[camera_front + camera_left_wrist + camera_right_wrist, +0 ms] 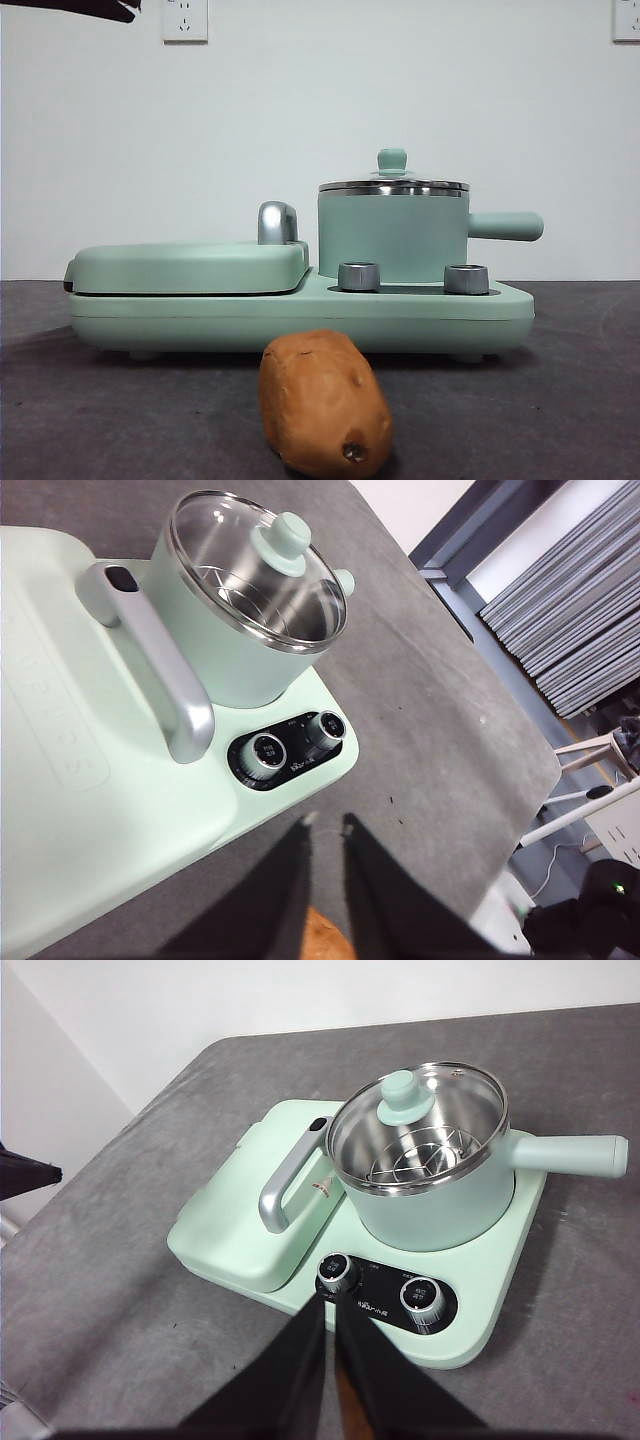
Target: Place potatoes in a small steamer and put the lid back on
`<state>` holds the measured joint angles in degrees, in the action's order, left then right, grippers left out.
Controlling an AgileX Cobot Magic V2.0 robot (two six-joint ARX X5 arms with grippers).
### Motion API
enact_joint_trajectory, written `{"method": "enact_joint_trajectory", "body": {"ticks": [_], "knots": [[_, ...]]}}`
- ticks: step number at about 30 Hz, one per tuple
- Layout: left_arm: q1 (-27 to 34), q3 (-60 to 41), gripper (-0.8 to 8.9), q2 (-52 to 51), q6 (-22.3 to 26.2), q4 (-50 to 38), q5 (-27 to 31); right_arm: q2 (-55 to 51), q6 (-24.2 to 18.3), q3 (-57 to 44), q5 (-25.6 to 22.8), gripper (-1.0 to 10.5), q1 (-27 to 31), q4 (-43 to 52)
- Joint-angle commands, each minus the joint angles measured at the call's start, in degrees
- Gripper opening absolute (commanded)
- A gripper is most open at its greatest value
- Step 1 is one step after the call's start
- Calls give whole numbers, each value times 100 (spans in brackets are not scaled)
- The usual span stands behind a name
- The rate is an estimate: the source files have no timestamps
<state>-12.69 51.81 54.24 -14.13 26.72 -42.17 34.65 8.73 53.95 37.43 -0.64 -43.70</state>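
Observation:
The orange-brown potato (325,405) lies on the grey table in front of the appliance, its dark pit end toward the camera. The small mint-green steamer (393,238) stands on the appliance's right side with its handle pointing right. The glass lid (392,184) sits on it, and a steel rack shows through the glass in the right wrist view (425,1160). My left gripper (325,822) and right gripper (330,1305) both hang high above the table's front with the jaws close together and empty. A sliver of potato (320,938) shows between the left jaws.
The flat green grill cover (190,265) with a steel handle (276,222) fills the appliance's left side. Two steel dials (359,276) sit below the steamer. A black arm tip (100,8) shows at the top left corner. The table's edge (520,810) lies to the right.

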Motion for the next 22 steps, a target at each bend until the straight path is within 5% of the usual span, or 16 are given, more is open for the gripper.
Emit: {"method": "enact_joint_trajectory", "body": {"ticks": [1,5,8,22], "knots": [[-70,129,201,46,151,-92,-39,44,-59,90,9,174,2,-22],[-144,129,417,46,149,-98,-31,44,-59,90,11,440,2,-142],[-223,129,503,46,149,-103,-28,44,-59,90,13,496,2,-168],[-979,1257,502,1097,127,-177,533,44,-57,90,35,495,2,-179]]}}
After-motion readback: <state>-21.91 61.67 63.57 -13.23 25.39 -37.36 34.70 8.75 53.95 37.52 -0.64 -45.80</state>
